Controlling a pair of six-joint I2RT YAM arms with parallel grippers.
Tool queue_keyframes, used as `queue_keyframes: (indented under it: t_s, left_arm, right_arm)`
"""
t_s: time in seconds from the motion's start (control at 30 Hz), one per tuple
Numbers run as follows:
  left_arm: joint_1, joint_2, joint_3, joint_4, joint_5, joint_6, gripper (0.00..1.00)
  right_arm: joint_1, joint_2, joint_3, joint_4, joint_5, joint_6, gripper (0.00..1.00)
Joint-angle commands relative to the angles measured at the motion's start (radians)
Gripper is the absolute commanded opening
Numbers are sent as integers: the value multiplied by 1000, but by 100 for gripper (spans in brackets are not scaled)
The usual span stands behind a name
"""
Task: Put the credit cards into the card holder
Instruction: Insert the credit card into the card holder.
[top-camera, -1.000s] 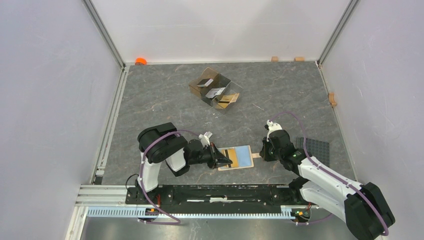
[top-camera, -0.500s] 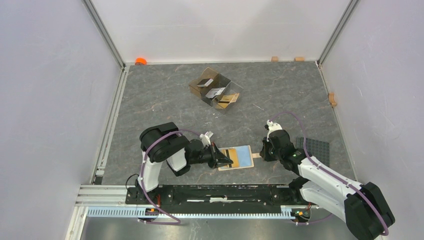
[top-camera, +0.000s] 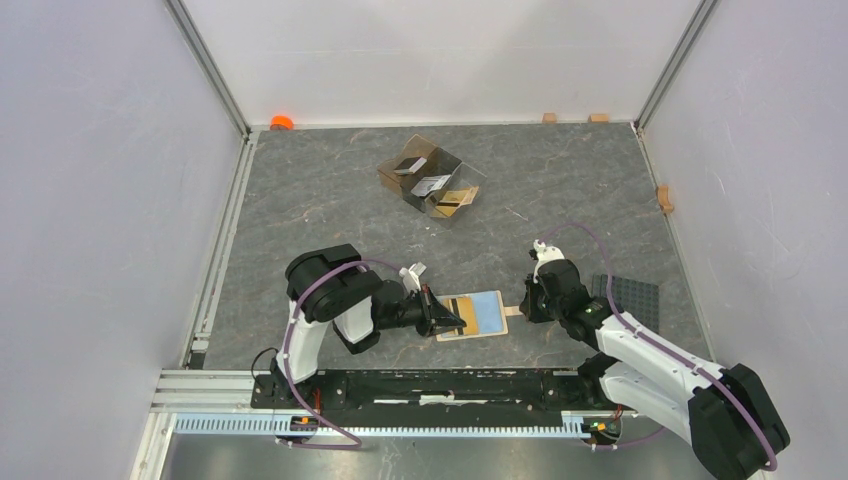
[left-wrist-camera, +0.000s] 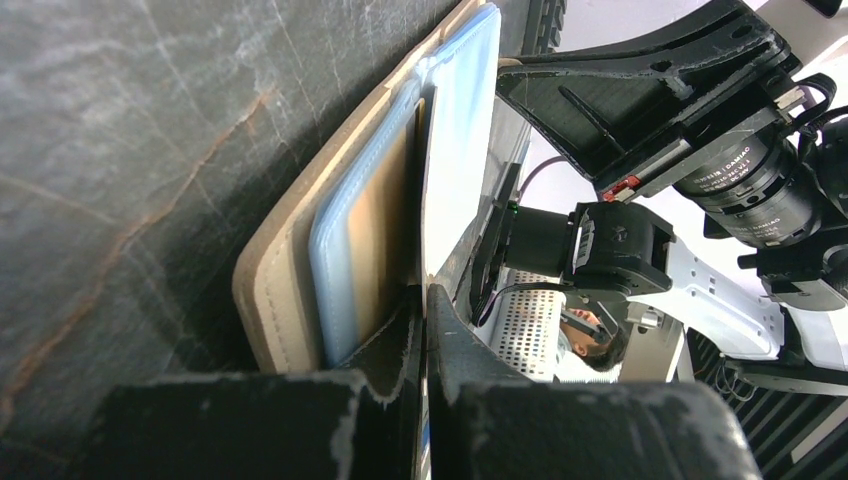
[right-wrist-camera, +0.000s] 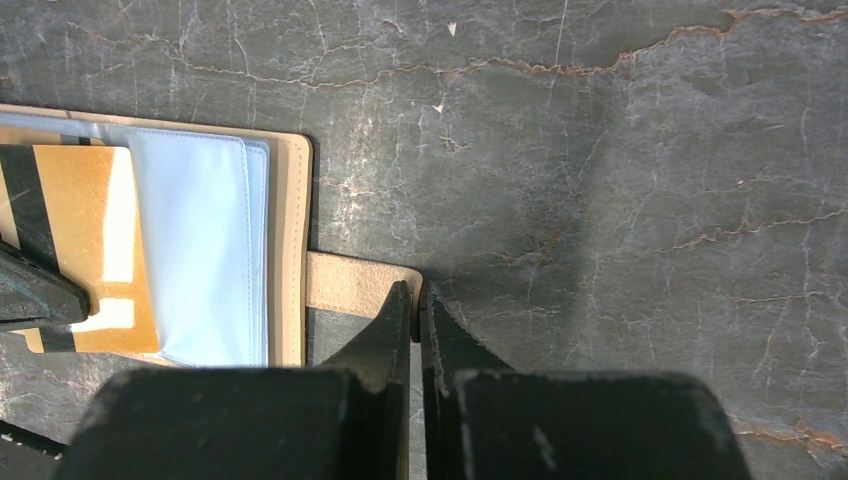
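**Both pincers clamped at the wallet, one card partway in**

From the top camera, the card holder (top-camera: 482, 313) lies open on the grey table (top-camera: 330, 200), blue side up, near the front edge between the two arms. The left gripper (top-camera: 452, 322) is at its left end and the right gripper (top-camera: 526, 309) at its right. From up there you can't really tell what either one has hold of.

The wrist cams sort that out. In the left wrist view the jaws are squeezed together on the edge of an orange-gold card (left-wrist-camera: 385, 235). The card sits partway inside a light blue pocket (left-wrist-camera: 330, 260). In the right wrist view the jaws are pressed nearly shut on the tip of the tan snap tab (right-wrist-camera: 345, 283), which sticks out of the holder's right edge. That view also catches the card's dark stripe (right-wrist-camera: 22, 195), which the left cam doesn't show.

Only the top view shows the clear divided box (top-camera: 440, 170), well apart at the back with more cards (top-camera: 410, 164) in its compartments. It also shows a dark grey plate (top-camera: 630, 298) beside the right arm.
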Motion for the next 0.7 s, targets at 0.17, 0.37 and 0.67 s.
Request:
queue_keyframes:
  t_s: [0.17,0.37,0.67]
  left_arm:
    - [7,90,53,-175,8,45,2]
    - [35,91,55,-197,23,70,2]
    - [61,73,82,-285,79,133,2]
  right_arm:
    - [0,15,17,-50,39,-4,0]
    - [0,22,20,-49,40,-5,0]
    - [0,19,18,-51,40,-3,0]
